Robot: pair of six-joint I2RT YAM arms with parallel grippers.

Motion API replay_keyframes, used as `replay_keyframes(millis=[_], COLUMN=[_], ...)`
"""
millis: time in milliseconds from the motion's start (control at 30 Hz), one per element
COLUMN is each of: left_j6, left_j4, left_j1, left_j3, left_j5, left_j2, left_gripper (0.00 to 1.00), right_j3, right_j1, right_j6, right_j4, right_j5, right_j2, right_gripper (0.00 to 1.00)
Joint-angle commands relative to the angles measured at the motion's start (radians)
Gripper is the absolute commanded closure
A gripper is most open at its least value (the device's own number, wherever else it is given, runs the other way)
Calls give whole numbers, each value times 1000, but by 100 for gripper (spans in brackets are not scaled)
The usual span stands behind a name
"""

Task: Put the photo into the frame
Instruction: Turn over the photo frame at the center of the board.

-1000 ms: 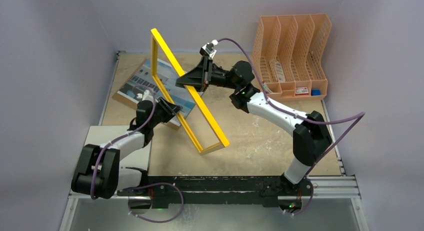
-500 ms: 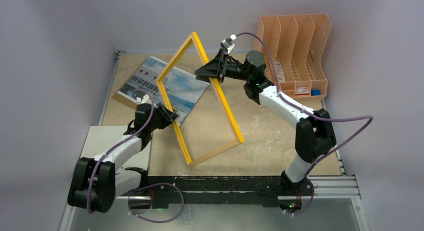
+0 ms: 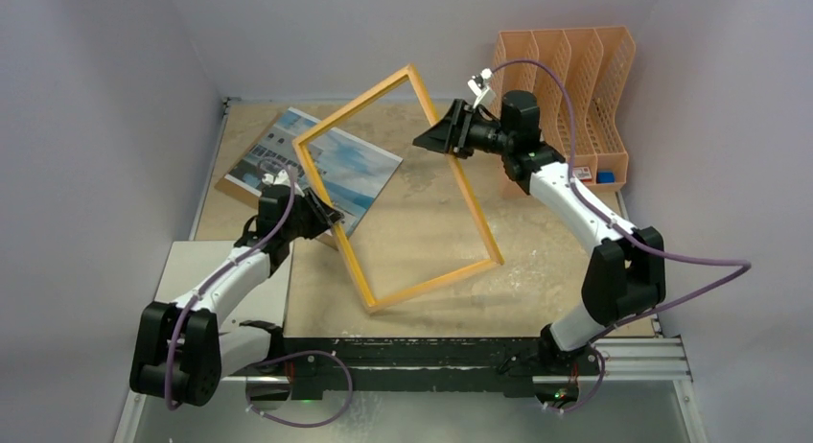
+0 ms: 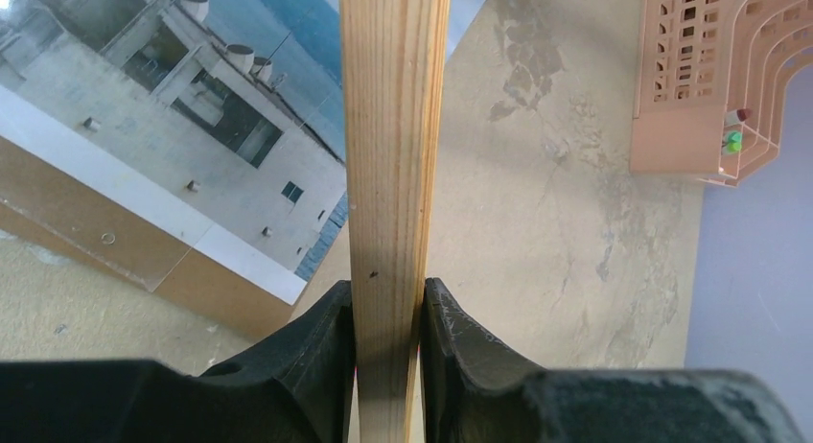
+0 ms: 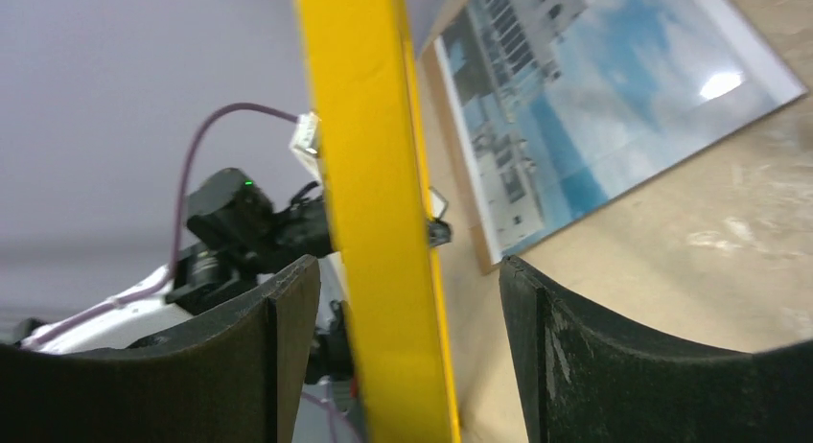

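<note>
The frame (image 3: pixel 431 282) hangs tilted over the middle of the table, its wood-coloured back facing up. My left gripper (image 3: pixel 331 218) is shut on its left rail, and the left wrist view shows the wooden rail (image 4: pixel 388 174) pinched between the jaws of that gripper (image 4: pixel 388 309). My right gripper (image 3: pixel 431 139) is open around the far right rail. In the right wrist view the yellow rail (image 5: pixel 369 174) passes between the jaws of that gripper (image 5: pixel 405 270) with a gap on each side. The photo (image 3: pixel 268 155) lies face up at the back left, partly behind the frame.
A brown backing board (image 3: pixel 235 189) lies under the photo. The peach file rack (image 3: pixel 561 103) stands at the back right, close behind my right wrist. A grey-white panel (image 3: pixel 192 261) lies at the near left under my left arm. Grey walls close in on both sides.
The frame has swung from standing nearly on edge to a flatter tilt, wooden back up. My right gripper moved right and opened off the rail. My left gripper kept its hold.
</note>
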Motion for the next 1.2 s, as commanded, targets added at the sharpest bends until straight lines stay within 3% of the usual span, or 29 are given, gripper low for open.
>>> replay_keyframes(millis=[0, 400, 633, 1167], left_j6=[4, 51, 57, 89], left_j4=[25, -59, -92, -146], left_j1=[0, 0, 0, 0], left_j3=[110, 270, 320, 329], left_j5=[37, 70, 65, 76], left_j2=[18, 198, 292, 360], left_gripper=[100, 100, 100, 100], right_j3=[-53, -239, -266, -316], right_j1=[-26, -68, -74, -64], right_j6=[-138, -165, -190, -210], right_j4=[-71, 22, 17, 34], right_j5=[71, 184, 282, 477], right_j2=[-26, 42, 90, 130], right_gripper=[30, 35, 35, 34])
